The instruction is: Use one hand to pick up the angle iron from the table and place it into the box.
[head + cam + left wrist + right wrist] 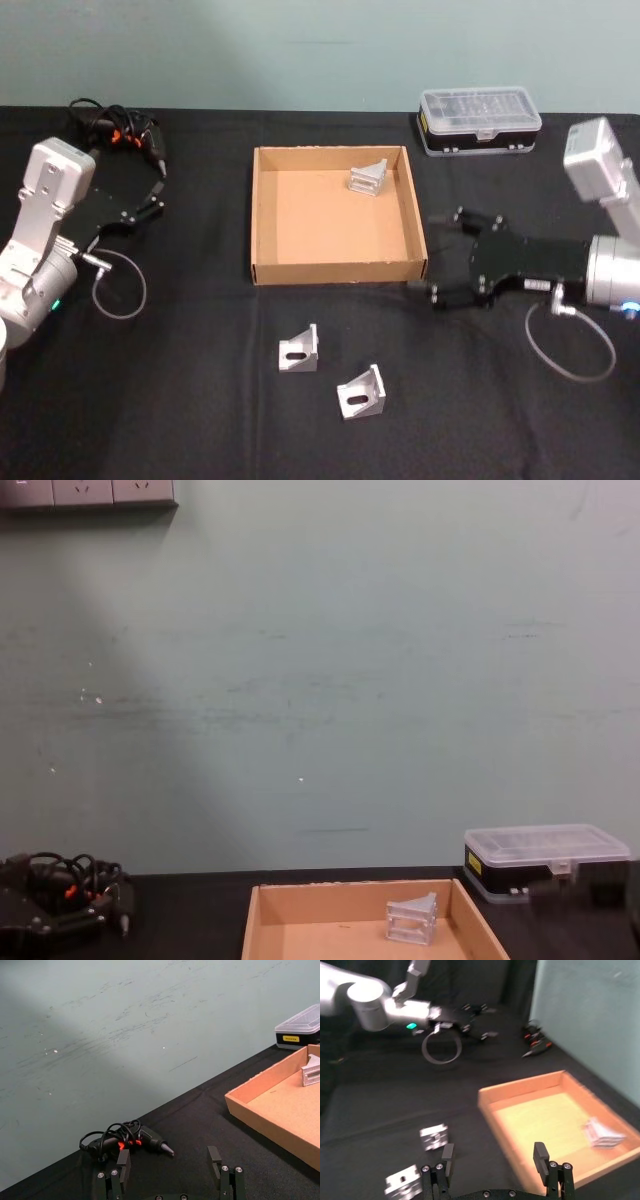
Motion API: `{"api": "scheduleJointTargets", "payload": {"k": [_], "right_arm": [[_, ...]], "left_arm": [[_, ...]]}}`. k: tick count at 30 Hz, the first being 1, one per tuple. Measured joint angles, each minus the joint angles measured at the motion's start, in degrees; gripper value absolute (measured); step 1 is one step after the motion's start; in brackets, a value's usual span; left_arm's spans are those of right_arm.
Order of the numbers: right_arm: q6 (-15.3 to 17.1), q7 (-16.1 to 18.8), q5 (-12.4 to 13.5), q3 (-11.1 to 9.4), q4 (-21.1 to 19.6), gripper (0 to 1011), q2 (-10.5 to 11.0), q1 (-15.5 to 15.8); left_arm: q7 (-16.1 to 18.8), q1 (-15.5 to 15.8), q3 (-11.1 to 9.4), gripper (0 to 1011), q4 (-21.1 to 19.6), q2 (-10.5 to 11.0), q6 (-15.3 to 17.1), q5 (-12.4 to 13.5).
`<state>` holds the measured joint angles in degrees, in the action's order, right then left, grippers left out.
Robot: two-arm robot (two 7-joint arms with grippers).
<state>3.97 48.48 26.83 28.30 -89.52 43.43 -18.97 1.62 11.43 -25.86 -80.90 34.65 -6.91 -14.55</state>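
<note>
While two angle irons are lying loose on the table (200, 420) in the lower middle of the head view, the right gripper (432, 258) is hovering just beside the right wall of the box (262, 215), its fingers spread wide with nothing between them. From that gripper both pieces are sitting down and to the left in the frame: the lower angle iron (361, 391) looks slightly nearer, and the upper angle iron (299, 351) is lying just beyond it, nearer the box's front wall. Each is a squat bracket standing on one leg with a slotted face showing, so neither is offering much of a long axis. A third angle iron (368, 178) is already resting inside the box, near its far right corner. The left gripper (155, 195), likewise spread and empty, is waiting at the left edge near a cabled tool (120, 130), well apart from the brackets, so the right arm is looking better placed for the pick. Whether the right gripper's lower finger is touching the box corner is hard to tell, and its wrist is being cut off by the right edge of the frame
</note>
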Motion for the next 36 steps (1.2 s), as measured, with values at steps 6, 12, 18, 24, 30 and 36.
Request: {"api": "scheduleJointTargets", "payload": {"k": [6,12,18,24,30,36], "right_arm": [[0.5,2.4,-0.2,3.0,-0.9,1003,1.1,0.4],[0.9,5.4,-1.7,6.7,-1.3,1003,1.8,-0.3],[0.8,7.5,-2.6,9.5,-1.4,1003,2.4,-1.2],[0.5,8.0,-3.3,10.9,-1.1,1003,2.5,-2.2],[0.2,7.9,-4.3,12.5,-0.3,1003,2.1,-3.2],[0.0,7.5,-5.0,13.9,0.8,1003,1.4,-4.2]], "left_arm": [[0.0,0.0,0.0,1000,0.0,0.0,0.0,0.0],[0.0,0.0,0.0,1000,0.0,0.0,0.0,0.0],[0.0,0.0,0.0,1000,0.0,0.0,0.0,0.0],[0.0,0.0,0.0,1000,0.0,0.0,0.0,0.0],[0.0,0.0,0.0,1000,0.0,0.0,0.0,0.0],[0.0,0.0,0.0,1000,0.0,0.0,0.0,0.0]]}}
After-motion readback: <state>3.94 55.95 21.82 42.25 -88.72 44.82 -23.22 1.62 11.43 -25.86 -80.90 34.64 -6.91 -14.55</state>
